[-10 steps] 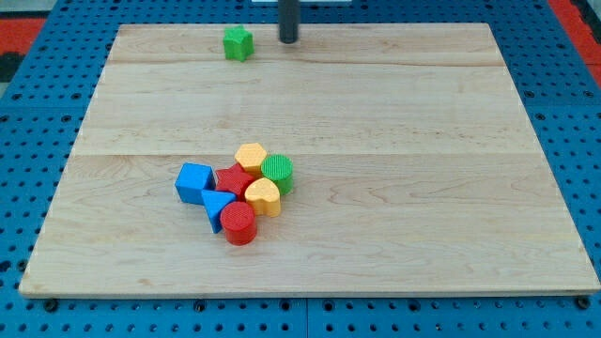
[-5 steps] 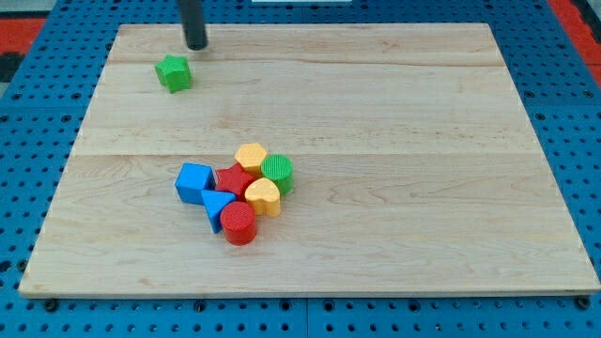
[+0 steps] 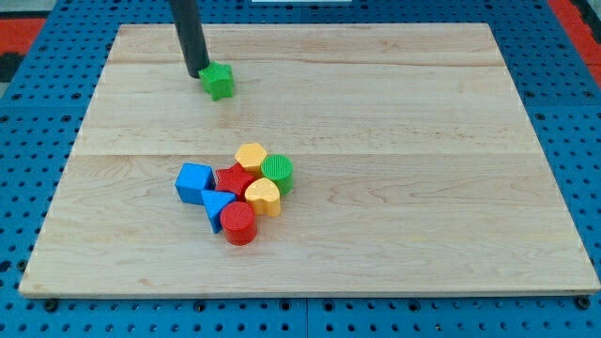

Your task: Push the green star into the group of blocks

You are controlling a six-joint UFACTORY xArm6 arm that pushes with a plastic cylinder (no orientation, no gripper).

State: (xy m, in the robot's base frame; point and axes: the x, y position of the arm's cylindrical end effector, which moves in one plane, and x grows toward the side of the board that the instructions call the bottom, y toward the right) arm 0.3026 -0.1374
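The green star (image 3: pixel 219 81) lies on the wooden board near the view's top left. My tip (image 3: pixel 196 73) is right against the star's left side. The group of blocks sits lower, near the board's middle: a blue cube (image 3: pixel 193 181), a blue triangle (image 3: pixel 218 206), a red star (image 3: pixel 235 179), a red cylinder (image 3: pixel 238 223), a yellow hexagon (image 3: pixel 251 156), a yellow heart (image 3: pixel 264 196) and a green cylinder (image 3: pixel 277 172). The green star is well apart from the group, above it.
The wooden board (image 3: pixel 423 169) lies on a blue pegboard (image 3: pixel 28 188). The rod rises from the tip out of the view's top edge.
The tip swept left along the board's top, then came down and right. The green star went left and down, then back right; now it lies right of the tip.
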